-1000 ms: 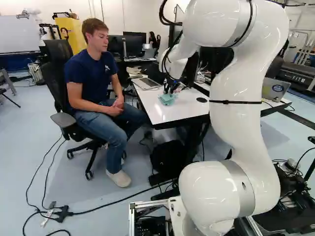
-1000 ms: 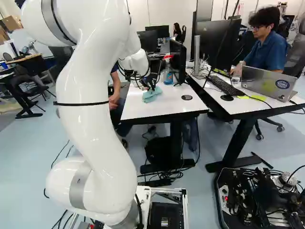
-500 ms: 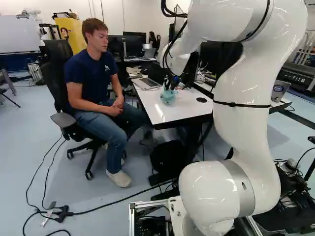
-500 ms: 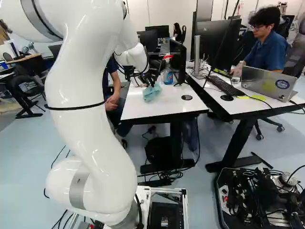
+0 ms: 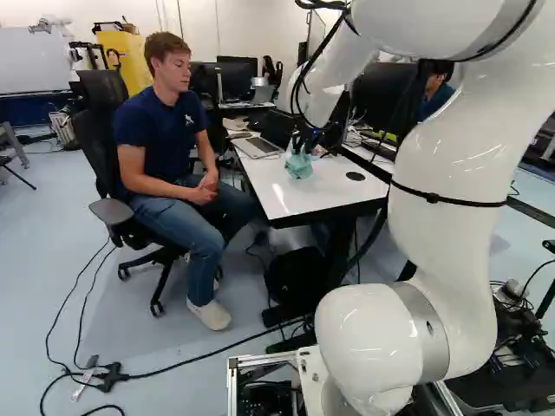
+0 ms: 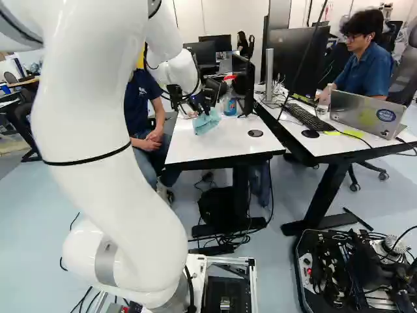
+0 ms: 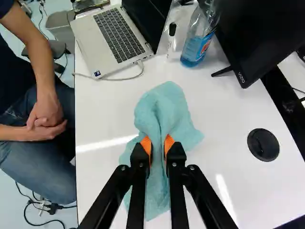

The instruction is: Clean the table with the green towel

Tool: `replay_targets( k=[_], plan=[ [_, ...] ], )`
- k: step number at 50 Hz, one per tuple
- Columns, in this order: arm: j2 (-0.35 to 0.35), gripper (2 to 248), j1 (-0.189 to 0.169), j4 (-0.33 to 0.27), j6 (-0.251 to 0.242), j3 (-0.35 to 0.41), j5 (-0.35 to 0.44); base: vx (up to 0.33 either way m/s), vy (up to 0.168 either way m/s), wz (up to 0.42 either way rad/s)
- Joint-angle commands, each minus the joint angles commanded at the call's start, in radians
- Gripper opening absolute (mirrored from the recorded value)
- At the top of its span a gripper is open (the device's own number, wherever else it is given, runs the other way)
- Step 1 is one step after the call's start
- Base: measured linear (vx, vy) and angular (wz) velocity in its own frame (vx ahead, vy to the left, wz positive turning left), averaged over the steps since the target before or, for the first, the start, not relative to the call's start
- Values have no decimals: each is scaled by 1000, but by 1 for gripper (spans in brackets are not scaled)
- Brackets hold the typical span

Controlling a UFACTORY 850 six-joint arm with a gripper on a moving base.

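My jaws (image 6: 204, 111) are closed on the green towel (image 7: 162, 107), a bunched fold of it pinched between my orange pads (image 7: 169, 143), with cloth spreading out to both sides. I have it over the bench (image 7: 107, 112), on my near side of the spray bottle (image 7: 194, 47) and a little left of it; I can't tell whether its lower edge touches the top. Left of that bottle sits an open laptop (image 7: 90, 43); just right of it stands a monitor (image 7: 262, 38).
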Motion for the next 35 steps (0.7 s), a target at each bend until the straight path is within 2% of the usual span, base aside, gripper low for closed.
replay_targets(
  k=[35],
  plan=[
    [172,51,-32,0,0,175,0,0,0,0]
  ],
)
